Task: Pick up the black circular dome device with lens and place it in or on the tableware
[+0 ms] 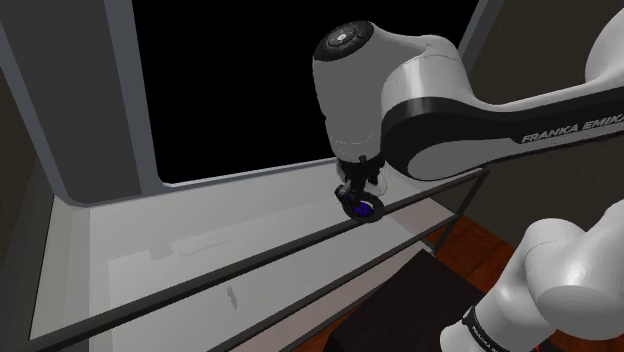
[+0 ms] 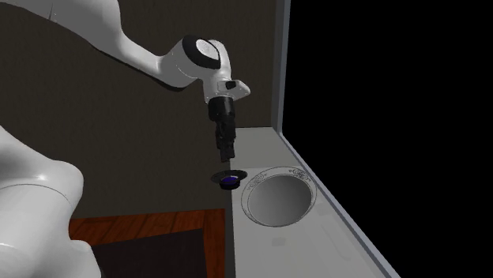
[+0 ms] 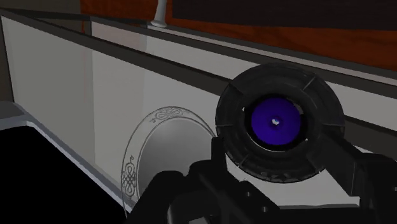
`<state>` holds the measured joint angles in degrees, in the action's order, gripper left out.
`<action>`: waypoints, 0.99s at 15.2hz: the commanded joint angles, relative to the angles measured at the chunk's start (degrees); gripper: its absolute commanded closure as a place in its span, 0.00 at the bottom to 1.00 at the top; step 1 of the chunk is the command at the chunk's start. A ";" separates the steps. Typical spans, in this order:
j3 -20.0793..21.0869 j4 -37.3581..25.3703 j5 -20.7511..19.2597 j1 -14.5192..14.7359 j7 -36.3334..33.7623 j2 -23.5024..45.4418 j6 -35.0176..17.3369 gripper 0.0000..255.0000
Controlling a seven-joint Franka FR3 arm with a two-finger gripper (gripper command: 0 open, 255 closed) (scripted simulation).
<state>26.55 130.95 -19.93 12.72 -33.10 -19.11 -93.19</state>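
My gripper (image 2: 227, 162) hangs with its jaws narrowed on the black dome device (image 3: 277, 124), lens facing up at my wrist, over the surface's (image 2: 332, 245) edge nearest my stand. The white plate (image 2: 304, 175) lies just beside it, farther in, toward the second exterior view's right. With black fingers on a black rim, I cannot make out the exact contact.

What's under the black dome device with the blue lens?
Pale tabletop near its edge, seemingly; the white patterned-rim plate lies beside it, not beneath. In the wrist view the black dome device, clasped by the gripper, covers the spot directly below.
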 commanded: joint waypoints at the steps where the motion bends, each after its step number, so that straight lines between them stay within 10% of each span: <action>1: -9.48 4.35 13.00 -1.24 5.90 -7.93 -6.68 0.00; 7: -50.95 28.95 53.92 -4.08 29.88 -24.06 -19.26 0.00; 15: -48.81 32.27 58.63 -0.71 31.49 -22.02 -25.75 0.00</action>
<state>-22.42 163.03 38.08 11.55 -1.84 -41.52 -118.21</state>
